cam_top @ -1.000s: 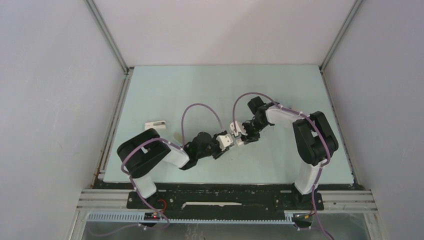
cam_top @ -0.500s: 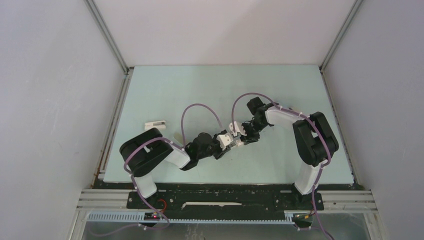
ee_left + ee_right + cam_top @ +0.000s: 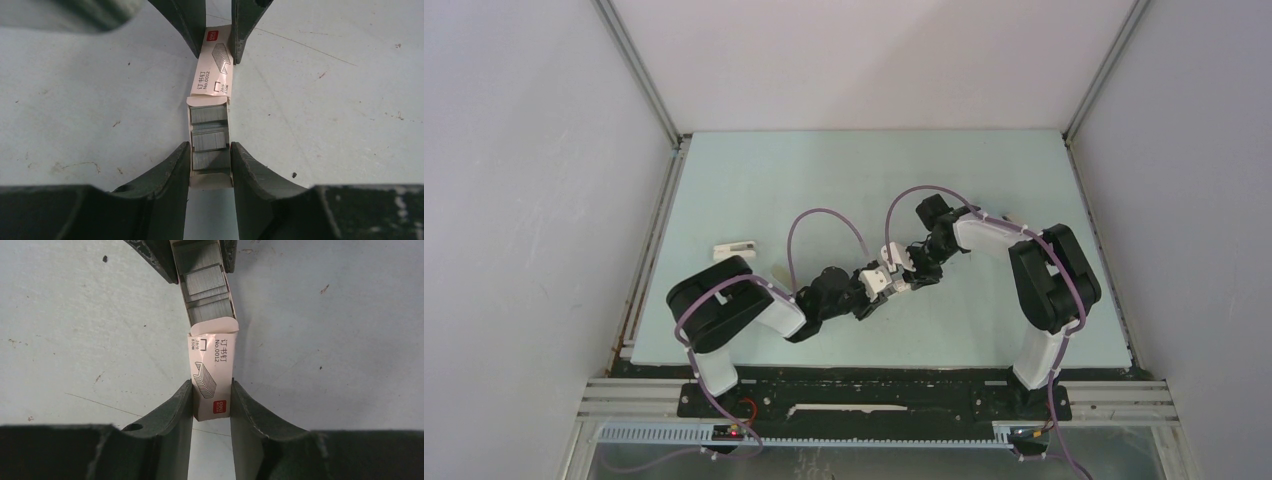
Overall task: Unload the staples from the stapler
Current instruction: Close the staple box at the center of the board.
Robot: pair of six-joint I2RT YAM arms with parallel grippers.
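Observation:
A small white printed staple box hangs between both grippers over the table. My left gripper (image 3: 210, 150) is shut on the open end of its inner tray (image 3: 210, 179). Short grey blocks of staples (image 3: 209, 131) lie exposed in that tray. My right gripper (image 3: 212, 387) is shut on the printed outer sleeve (image 3: 212, 372), which has a red logo at its end. The tray sticks out of the sleeve toward the left gripper. In the top view the two grippers meet nose to nose at mid-table (image 3: 892, 272). A small white object that looks like the stapler (image 3: 734, 247) lies apart at the left.
The pale green table (image 3: 844, 180) is walled at the back and on both sides. A small pale scrap (image 3: 779, 272) lies beside the left arm. Purple cables (image 3: 824, 215) arch over both wrists.
The left arm has edged to the right and the two grippers stand slightly closer together. Both grips on the box are unchanged.

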